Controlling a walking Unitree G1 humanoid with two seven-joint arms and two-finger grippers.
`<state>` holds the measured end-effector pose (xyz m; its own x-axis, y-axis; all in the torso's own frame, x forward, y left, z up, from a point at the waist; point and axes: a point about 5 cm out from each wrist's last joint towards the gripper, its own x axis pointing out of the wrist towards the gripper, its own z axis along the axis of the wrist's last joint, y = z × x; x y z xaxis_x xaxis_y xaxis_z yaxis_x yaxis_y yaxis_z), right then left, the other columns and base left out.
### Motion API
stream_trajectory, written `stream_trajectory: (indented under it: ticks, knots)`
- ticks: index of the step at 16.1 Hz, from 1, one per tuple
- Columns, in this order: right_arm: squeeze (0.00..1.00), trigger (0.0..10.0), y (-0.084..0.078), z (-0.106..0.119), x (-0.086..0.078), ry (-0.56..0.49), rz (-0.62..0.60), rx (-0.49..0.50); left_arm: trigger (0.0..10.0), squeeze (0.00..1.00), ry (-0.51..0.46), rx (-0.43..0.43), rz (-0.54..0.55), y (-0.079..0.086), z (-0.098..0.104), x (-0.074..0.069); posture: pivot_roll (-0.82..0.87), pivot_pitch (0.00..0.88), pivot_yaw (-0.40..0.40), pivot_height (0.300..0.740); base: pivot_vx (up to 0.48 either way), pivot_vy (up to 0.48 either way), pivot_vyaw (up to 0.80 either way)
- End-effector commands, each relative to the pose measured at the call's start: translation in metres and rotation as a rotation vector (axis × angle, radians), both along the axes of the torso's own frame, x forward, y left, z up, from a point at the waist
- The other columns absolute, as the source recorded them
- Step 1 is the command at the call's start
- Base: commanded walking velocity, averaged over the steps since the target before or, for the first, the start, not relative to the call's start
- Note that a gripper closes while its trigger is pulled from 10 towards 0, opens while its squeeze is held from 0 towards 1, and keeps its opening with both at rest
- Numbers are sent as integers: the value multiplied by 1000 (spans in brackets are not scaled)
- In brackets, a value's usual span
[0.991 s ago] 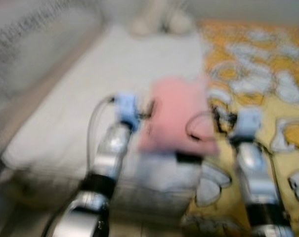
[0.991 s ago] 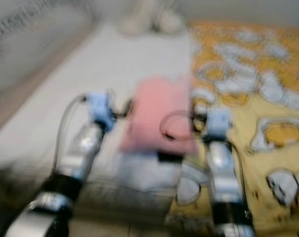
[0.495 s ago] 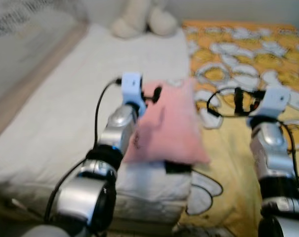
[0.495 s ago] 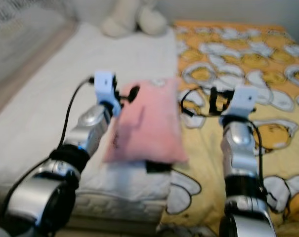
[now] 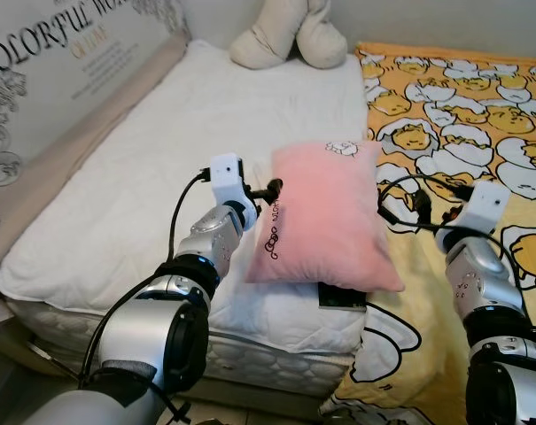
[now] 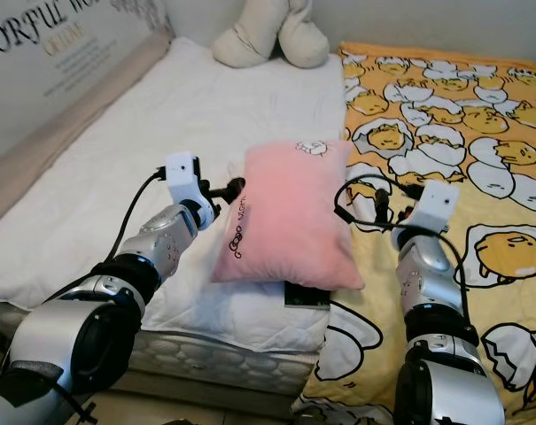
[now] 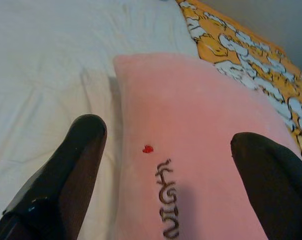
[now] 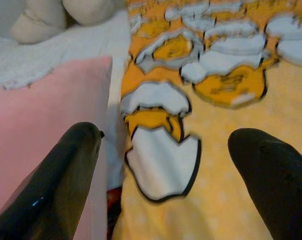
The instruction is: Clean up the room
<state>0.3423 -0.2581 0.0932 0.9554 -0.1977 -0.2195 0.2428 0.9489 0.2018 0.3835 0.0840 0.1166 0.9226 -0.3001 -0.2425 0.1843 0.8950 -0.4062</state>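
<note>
Left wrist view – pink pillow (image 7: 190,150) between the spread left end effector (image 7: 165,165) fingers

Two silver metal arms with black elbow joints, each topped by a white boxy wrist block, looping black cables plugged in; left claw (image 7: 165,165) and right claw (image 8: 160,165) have glossy black fingers

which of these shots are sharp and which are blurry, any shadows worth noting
Left and right eye views: sharp, evenly lit; the pink pillow casts a soft shadow on the white sheet. Left wrist view: pillow lettering readable, claw fingers soft and dark. Right wrist view: blurred, the yellow blanket smeared.
</note>
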Motion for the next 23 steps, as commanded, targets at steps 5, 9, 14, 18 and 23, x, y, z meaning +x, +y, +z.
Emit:
stream_trajectory:
  ticks: [5, 9, 14, 18, 23]
  knots:
    - [0, 10000, 57, -15, 12, 47, 141, 171, 10000, 0, 84, -91, -28, -24, -13, -10, -189, 152, -2, 740, 0, 0, 0]
    - [0, 10000, 85, -29, 10, 106, 176, 275, 10000, 0, 202, -62, -90, -48, -41, -31, -197, 168, 0, 740, 0, 0, 0]
    - [0, 10000, 86, -41, 2, 145, 149, 364, 7608, 0, 297, -25, -249, -75, -64, -58, -217, 174, 5, 740, 0, 0, 0]
    - [0, 0, 90, -46, -2, 164, 171, 342, 0, 0, 285, -86, -266, -81, -63, -60, -221, 156, 2, 740, 0, 0, 0]
    - [0, 0, 93, -45, -3, 120, 161, 358, 0, 0, 301, -114, -287, -83, -73, -70, -218, 131, 9, 740, 0, 0, 0]
